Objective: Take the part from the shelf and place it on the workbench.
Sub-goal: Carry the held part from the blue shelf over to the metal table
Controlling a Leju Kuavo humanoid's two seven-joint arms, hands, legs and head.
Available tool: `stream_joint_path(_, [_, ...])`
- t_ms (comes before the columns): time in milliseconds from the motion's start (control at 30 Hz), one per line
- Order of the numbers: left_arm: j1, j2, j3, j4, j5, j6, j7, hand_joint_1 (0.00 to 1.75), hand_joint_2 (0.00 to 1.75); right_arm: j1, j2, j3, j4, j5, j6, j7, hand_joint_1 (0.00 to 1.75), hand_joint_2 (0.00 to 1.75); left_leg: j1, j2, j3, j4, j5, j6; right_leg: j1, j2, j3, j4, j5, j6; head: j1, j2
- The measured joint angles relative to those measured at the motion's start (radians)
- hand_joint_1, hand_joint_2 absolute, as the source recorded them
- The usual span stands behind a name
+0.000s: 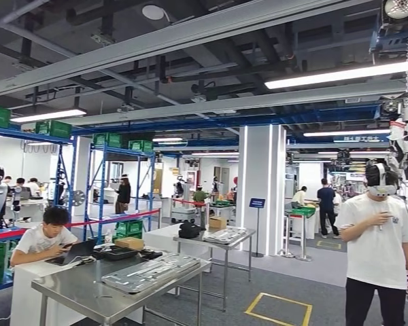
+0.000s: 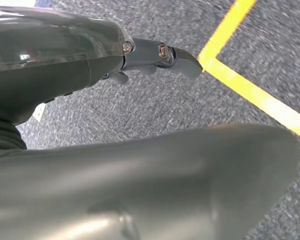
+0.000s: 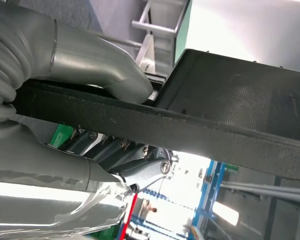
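While the head view looks across a workshop hall, blue shelving (image 1: pixel 96 183) with green bins lines the left side, and a steel counter (image 1: pixel 89 288) stands nearest, carrying a long flat metal tray (image 1: pixel 150 272). A person wearing a headset (image 1: pixel 379 244) stands at the right; another sits behind a laptop (image 1: pixel 76 251). The right robot hand (image 3: pixel 103 125) grips a flat black part (image 3: pixel 201 120), thumb on one face and fingers under the other, held in the air. The left robot hand (image 2: pixel 133 90) holds nothing, its fingers extended above grey carpet (image 2: pixel 152 110) and a yellow floor line (image 2: pixel 254 95).
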Motion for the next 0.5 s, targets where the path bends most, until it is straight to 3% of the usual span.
stream_joint_path(67, [0.0, 0.0, 0.0, 0.0, 0.0, -0.001, 0.0, 0.0, 1.75, 0.0, -0.001, 0.0, 0.001, -0.004, 0.0, 0.0, 1.75, 1.75, -0.008, -0.028, 0.003, 0.0, 0.001, 0.003, 0.011, 0.021, 0.039, -0.095, 0.071, -0.021, 0.0, 0.0])
stream_joint_path(133, [-0.003, -0.005, 0.0, 0.0, 0.0, -0.003, -0.001, 0.0, 1.75, -0.002, -0.001, 0.0, 0.0, -0.006, 0.0, 0.001, 1.75, 1.75, -0.009, -0.053, 0.003, 0.0, 0.004, 0.002, 0.019, 0.071, 0.086, -0.209, 0.131, -0.047, 0.0, 0.0])
stream_joint_path(200, [-0.005, -0.01, 0.001, 0.0, 0.0, -0.005, -0.002, 0.0, 1.75, -0.004, -0.001, 0.0, 0.0, -0.008, 0.001, 0.002, 1.75, 1.75, 0.0, -0.075, -0.004, -0.001, 0.009, -0.004, 0.024, 0.093, 0.1, -0.248, 0.144, -0.057, 0.0, 0.0])
stream_joint_path(233, [-0.004, -0.009, 0.001, 0.0, 0.0, -0.005, -0.003, 0.0, 1.75, -0.006, 0.0, 0.0, 0.0, -0.008, 0.003, 0.003, 1.75, 1.75, 0.003, -0.087, -0.006, -0.004, 0.013, -0.01, 0.026, 0.082, 0.105, -0.259, 0.147, -0.057, 0.0, 0.001])
stream_joint_path(267, [-0.001, -0.009, 0.002, 0.0, 0.0, -0.006, -0.005, 0.0, 1.75, -0.008, 0.002, 0.001, 0.0, -0.009, 0.004, 0.004, 1.75, 1.75, 0.004, -0.084, -0.009, -0.005, 0.014, -0.013, 0.026, 0.067, 0.112, -0.272, 0.149, -0.055, 0.0, 0.001])
stream_joint_path(333, [0.002, -0.011, 0.003, -0.001, 0.0, -0.006, -0.007, 0.0, 1.75, -0.011, 0.008, 0.001, -0.001, -0.012, 0.005, 0.004, 1.75, 1.75, -0.001, -0.039, -0.024, 0.02, -0.008, -0.021, 0.02, 0.038, 0.126, -0.303, 0.155, -0.052, 0.001, 0.0])
stream_joint_path(400, [-0.004, -0.011, 0.005, -0.001, 0.0, -0.003, -0.007, 0.0, 1.75, -0.008, 0.012, 0.002, -0.001, -0.014, 0.006, 0.006, 1.75, 1.75, 0.002, 0.016, -0.069, 0.115, -0.064, -0.031, 0.018, 0.009, 0.13, -0.313, 0.158, -0.05, 0.002, 0.0])
stream_joint_path(467, [-0.008, -0.011, 0.008, -0.001, 0.003, 0.0, -0.004, 0.0, 1.75, -0.004, 0.012, 0.002, 0.0, -0.015, 0.007, 0.009, 1.75, 1.75, 0.012, 0.032, -0.114, 0.217, -0.102, -0.045, 0.016, -0.023, 0.13, -0.312, 0.156, -0.047, 0.002, 0.0])
stream_joint_path(500, [-0.007, -0.011, 0.011, -0.001, 0.006, 0.001, -0.002, 0.0, 1.75, -0.003, 0.012, 0.002, 0.001, -0.015, 0.008, 0.011, 1.75, 1.75, 0.017, 0.036, -0.118, 0.23, -0.099, -0.051, 0.015, -0.037, 0.13, -0.311, 0.154, -0.044, 0.002, 0.0])
